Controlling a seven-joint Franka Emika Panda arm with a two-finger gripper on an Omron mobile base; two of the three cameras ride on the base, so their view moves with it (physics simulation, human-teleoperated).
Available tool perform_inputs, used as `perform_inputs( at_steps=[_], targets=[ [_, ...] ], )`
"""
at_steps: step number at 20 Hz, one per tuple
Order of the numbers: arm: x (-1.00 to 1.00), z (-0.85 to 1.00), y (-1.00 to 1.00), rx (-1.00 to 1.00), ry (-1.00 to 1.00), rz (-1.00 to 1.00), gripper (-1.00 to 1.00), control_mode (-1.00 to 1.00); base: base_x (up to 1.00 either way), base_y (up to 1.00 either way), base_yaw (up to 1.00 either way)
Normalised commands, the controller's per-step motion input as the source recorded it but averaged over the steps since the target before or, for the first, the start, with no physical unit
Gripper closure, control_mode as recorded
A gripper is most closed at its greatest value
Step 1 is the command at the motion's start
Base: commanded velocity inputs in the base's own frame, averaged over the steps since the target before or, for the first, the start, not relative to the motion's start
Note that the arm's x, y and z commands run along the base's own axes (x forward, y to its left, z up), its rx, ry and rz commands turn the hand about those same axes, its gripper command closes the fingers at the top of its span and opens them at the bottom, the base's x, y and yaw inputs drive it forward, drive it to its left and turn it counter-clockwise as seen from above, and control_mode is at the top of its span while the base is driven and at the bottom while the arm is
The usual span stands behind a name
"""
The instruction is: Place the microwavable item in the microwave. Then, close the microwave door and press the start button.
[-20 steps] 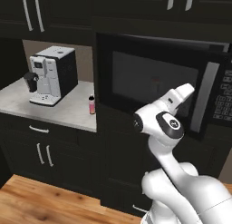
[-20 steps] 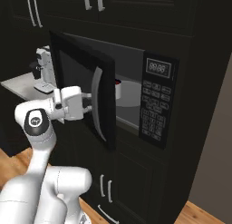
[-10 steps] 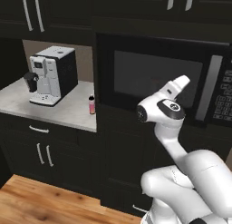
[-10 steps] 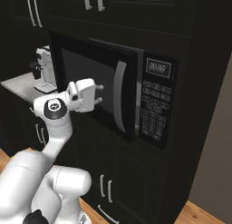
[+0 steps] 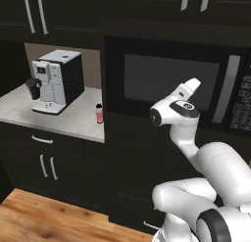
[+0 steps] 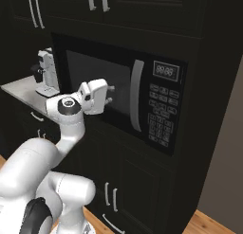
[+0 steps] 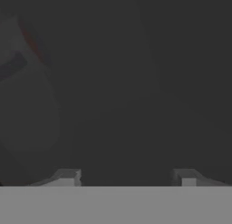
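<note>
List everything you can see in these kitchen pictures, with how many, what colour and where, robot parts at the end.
microwave: one, black, built into the dark cabinet wall.
microwave door: one, black with dark glass, shut flush against the front.
door handle: one, silver, vertical, at the door's right edge.
keypad panel: one, black with grey buttons, right of the door, under a small display.
mug: one, pale with red inside, dimly seen through the glass in the hand view.
coffee machine: one, white and black, on the counter left of the microwave.
bottle: one, pink with black cap, at the counter's right edge.
counter: one, light grey.
cabinets: several, dark, silver handles, above and below.
floor: wood.
arm: one, white.
claw: one, open, empty, close to the door glass.
</note>
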Motion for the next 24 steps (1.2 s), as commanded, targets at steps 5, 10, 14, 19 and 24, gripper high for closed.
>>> perform_inputs(
  at_steps=[5, 10, 14, 19, 24],
  targets=[
    [0.16, 0.00, -0.05, 0.04, 0.08, 0.03, -1.00, -1.00, 0.00, 0.00, 0.00],
    [-0.85, 0.26, 0.14, 0.00, 0.00, 0.09, -1.00, -1.00, 0.00, 0.00, 0.00],
    [-1.00, 0.37, 0.28, 0.01, 0.00, 0.10, -1.00, -1.00, 0.00, 0.00, 0.00],
    [-0.98, 0.47, 0.21, 0.08, 0.03, 0.11, -1.00, -1.00, 0.00, 0.00, 0.00],
    [-0.94, 0.42, 0.02, 0.16, 0.14, 0.15, -1.00, -1.00, 0.00, 0.00, 0.00]
  ],
)
